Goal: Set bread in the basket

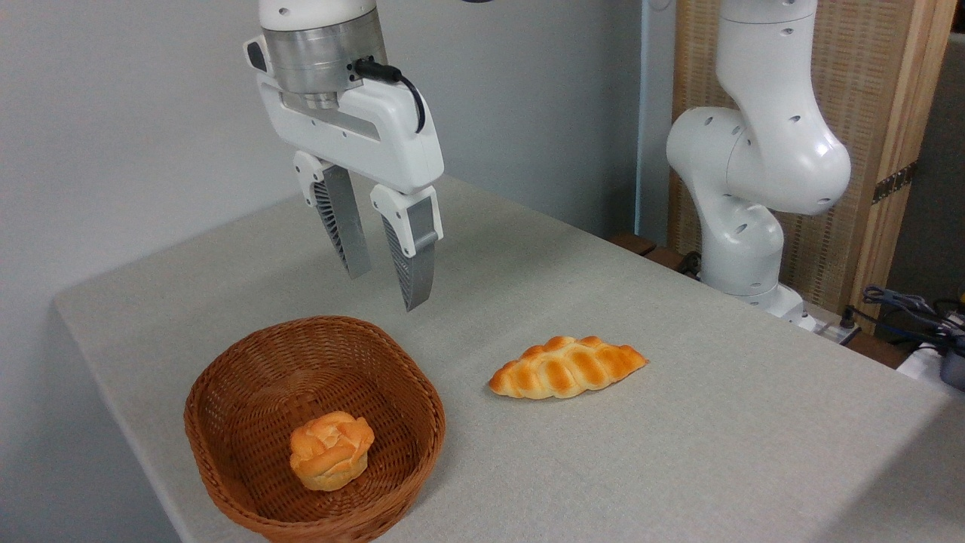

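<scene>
The bread sits inside the basket, on its floor toward the front, tilted slightly. The gripper hangs above the basket's back rim, fingers spread apart and holding nothing. A braided loaf lies on the table to the basket's right

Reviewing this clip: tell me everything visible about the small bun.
The bun is small, round and muffin-shaped, with an orange-golden knotted top and a paler ridged base. It sits upright, slightly tilted, on the floor of the brown wicker basket, toward its near side. Nothing grips it; the open claw hangs empty above the basket's far rim.
</scene>
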Action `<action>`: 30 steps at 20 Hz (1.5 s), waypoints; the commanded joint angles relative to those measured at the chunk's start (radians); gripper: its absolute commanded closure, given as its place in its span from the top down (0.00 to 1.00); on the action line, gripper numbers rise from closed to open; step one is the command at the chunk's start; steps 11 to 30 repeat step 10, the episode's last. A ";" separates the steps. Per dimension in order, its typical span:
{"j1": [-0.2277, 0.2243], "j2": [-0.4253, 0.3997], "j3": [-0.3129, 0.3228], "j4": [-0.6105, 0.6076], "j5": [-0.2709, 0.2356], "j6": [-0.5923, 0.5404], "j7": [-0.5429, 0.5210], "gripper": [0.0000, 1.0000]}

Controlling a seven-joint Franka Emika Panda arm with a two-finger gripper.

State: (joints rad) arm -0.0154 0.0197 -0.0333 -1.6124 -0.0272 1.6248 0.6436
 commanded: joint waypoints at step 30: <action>0.008 -0.017 0.001 -0.003 0.009 -0.005 0.011 1.00</action>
